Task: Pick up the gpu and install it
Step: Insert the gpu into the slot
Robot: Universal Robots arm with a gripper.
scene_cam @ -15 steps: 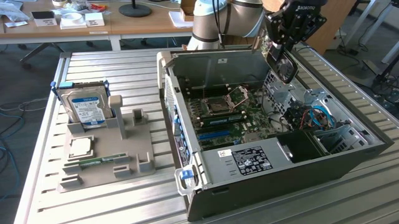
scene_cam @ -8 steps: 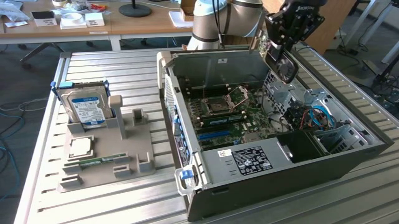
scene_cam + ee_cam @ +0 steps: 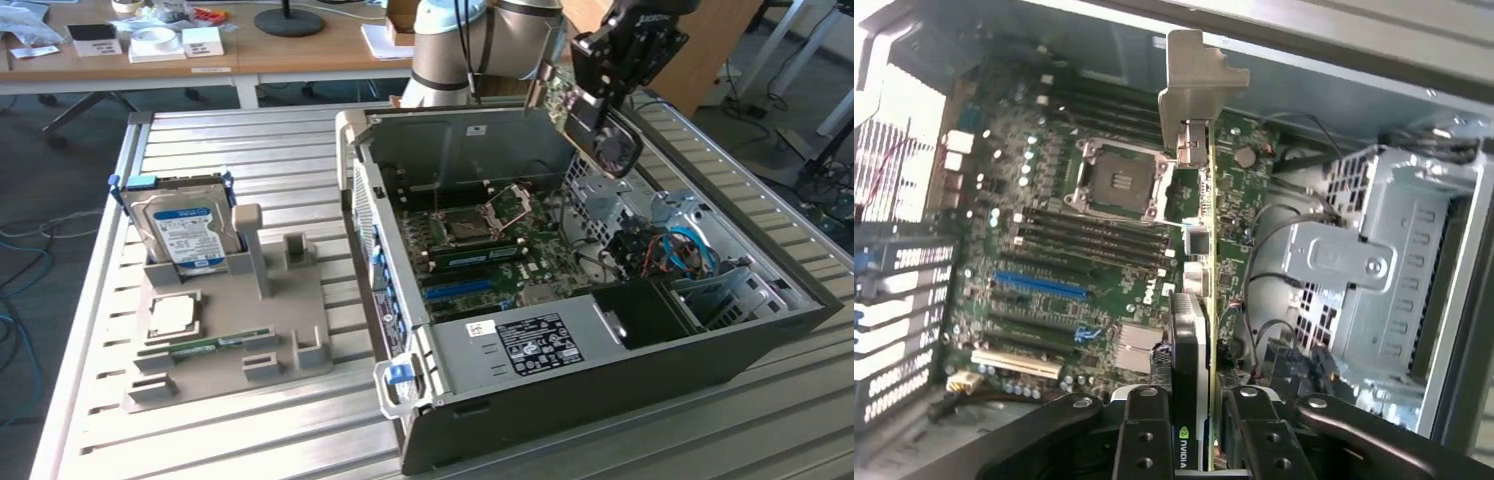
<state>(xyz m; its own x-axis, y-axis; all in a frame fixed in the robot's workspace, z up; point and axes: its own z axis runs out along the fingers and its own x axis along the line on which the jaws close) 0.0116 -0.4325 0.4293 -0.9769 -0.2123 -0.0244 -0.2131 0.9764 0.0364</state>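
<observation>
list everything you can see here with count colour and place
gpu: 1, green board with black fan, held above the open case
computer case: 1, grey, lying open on the table
motherboard: 1, green, inside the case
hard drive: 1, silver with blue label, upright in the holder
ram stick: 1, green, flat on the holder
holder: 1, grey, exterior view's left of the case
table: 1, silver slats, under case and holder
robot arm: 1, grey, behind the case
end effector: 1, black, shut on the gpu

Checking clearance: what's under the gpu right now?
Gripper holds the gpu over the motherboard: CPU socket and blue slot visible. The board strip directly under the card is covered.
</observation>
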